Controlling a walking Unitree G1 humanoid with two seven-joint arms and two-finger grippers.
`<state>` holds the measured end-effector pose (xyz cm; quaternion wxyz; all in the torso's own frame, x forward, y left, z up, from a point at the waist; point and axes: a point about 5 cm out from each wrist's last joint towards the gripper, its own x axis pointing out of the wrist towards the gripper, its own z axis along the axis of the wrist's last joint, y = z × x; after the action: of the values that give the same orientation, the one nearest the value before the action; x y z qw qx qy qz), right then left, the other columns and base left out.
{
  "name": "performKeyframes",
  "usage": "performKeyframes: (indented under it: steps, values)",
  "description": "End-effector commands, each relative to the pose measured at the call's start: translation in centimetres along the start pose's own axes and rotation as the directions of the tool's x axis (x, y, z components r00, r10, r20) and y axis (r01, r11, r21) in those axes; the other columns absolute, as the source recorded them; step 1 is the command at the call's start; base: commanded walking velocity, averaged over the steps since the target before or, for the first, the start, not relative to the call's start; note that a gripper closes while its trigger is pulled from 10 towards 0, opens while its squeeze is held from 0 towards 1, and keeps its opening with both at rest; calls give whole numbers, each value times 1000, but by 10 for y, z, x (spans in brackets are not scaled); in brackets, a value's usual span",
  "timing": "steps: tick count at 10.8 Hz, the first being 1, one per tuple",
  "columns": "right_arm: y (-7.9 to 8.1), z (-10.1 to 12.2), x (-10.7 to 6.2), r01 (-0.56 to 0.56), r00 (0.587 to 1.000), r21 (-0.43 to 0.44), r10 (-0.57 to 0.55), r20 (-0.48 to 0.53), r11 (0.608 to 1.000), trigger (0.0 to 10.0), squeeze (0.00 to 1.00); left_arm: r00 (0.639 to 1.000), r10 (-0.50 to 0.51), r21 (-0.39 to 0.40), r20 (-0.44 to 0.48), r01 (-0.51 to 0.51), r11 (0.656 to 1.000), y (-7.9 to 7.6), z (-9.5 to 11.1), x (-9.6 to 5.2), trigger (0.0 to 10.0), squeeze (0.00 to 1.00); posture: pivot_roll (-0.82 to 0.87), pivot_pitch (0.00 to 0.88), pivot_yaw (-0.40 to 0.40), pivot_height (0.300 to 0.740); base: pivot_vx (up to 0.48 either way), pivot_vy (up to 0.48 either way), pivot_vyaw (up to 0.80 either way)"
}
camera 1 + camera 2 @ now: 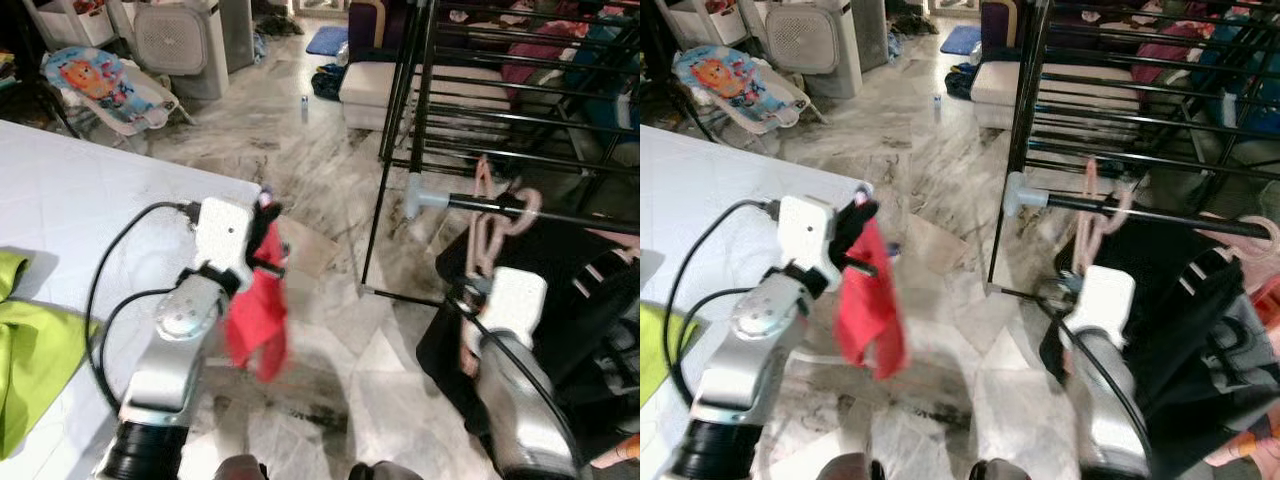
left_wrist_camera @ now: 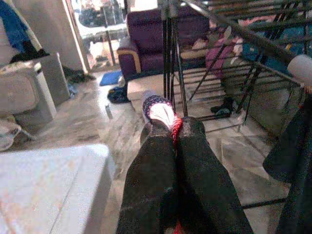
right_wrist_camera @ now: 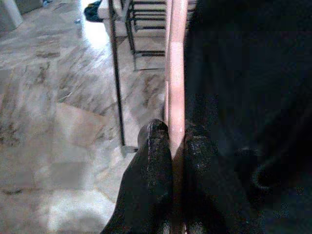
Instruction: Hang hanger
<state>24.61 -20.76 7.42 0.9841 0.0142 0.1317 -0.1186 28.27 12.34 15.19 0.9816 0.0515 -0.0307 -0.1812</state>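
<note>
A pink hanger carries no garment, and its hook is free near the dark rail of the drying rack on my right. My right gripper is shut on the hanger's pink stem, just below that rail. My left gripper is shut on a red cloth that hangs down over the floor, beside the white table's corner. A patterned bit of fabric sticks out past the left fingertips.
The black drying rack with clothes on it fills the right side. A white table with a lime-green cloth is on my left. A white ottoman, a baby bouncer and an air purifier stand further back.
</note>
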Motion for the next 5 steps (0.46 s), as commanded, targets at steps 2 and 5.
performKeyframes:
  steps: [2,5]
  values:
    - [2,25,-15,-51,980,-93,68,189,994,0,0,1000,-1,6,-25,2,1000,-3,-6,-5,10000,0,-20,0,-2,740,0,0,0]
    - [-3,6,-23,-66,992,-103,76,96,992,0,0,999,-47,7,-21,47,999,-13,-6,2,10000,0,-22,0,-2,740,0,0,0]
